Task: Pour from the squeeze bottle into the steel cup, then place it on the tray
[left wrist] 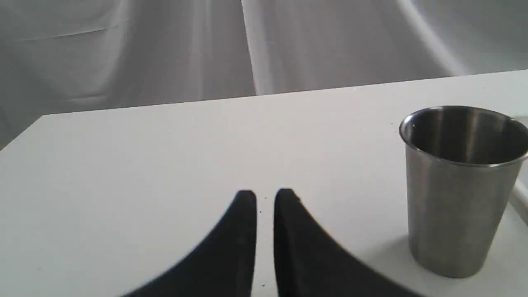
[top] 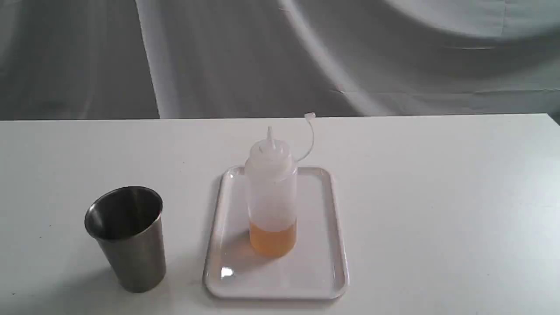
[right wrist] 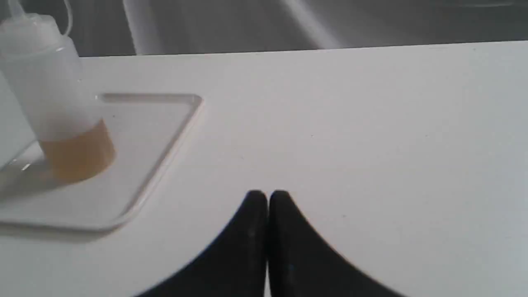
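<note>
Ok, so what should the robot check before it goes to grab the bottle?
1. Squeeze bottle standing upright on the tray: ok.
2. Cap off the nozzle, hanging on its strap: ok.
3. Amber liquid left to pour: ok, though only the bottom part is filled.
4. Steel cup upright on the table beside the tray, mouth facing up: ok.
5. Right end effector open wide enough to take the bottle: not ok, its fingers are together.
6. Cup empty inside: cannot tell, the inside is dark and shiny.
</note>
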{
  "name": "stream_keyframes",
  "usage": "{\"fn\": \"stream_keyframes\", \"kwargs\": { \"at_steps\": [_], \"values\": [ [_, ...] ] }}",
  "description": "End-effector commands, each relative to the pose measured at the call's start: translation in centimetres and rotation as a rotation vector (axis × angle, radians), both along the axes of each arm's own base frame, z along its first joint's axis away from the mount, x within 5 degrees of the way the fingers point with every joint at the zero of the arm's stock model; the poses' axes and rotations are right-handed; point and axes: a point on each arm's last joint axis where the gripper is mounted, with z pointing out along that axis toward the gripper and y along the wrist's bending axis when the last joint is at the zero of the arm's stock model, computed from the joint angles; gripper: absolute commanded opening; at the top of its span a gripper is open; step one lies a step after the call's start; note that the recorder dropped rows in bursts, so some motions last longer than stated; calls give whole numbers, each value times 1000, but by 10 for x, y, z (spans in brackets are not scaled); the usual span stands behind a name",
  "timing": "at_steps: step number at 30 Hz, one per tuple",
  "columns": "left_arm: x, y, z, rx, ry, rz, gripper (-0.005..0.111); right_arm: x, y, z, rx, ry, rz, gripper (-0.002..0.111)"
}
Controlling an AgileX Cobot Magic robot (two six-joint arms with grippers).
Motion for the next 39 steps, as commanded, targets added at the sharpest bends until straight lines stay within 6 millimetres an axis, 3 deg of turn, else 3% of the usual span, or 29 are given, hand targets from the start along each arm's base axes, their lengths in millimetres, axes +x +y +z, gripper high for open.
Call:
{"fn": "stream_keyframes", "kwargs": {
  "at_steps": [1, 15, 39],
  "values": [
    [0, 0, -1, 1, -8, -2, 8, -1, -3, -1, -89, 1, -30, 0],
    [0, 0, -1, 1, -8, -2, 8, -2, -11, -1, -113, 11, -172, 0],
    [0, 0, -1, 1, -8, -2, 8, -3, -14, -1, -105, 12, -232, 0]
  ]
}}
